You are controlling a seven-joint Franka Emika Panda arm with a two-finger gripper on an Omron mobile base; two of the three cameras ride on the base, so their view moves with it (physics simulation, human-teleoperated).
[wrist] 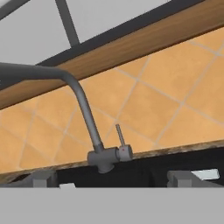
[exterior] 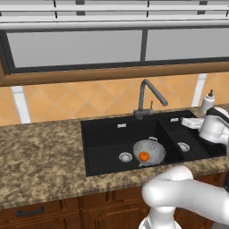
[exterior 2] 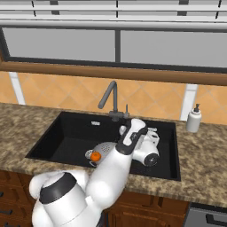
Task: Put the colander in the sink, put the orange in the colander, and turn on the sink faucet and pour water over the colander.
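With no writing legible, orange in colander

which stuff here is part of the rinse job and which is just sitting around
Part of the job:
- colander, in the large basin
- orange, inside the colander
- sink
- sink faucet, no water visible
- gripper, over the smaller basin

Just sitting around:
- white soap dispenser on the counter

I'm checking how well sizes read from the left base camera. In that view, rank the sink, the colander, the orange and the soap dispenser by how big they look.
1. sink
2. colander
3. soap dispenser, though it stands farther back, so its rank against the colander is unsure
4. orange, inside the colander
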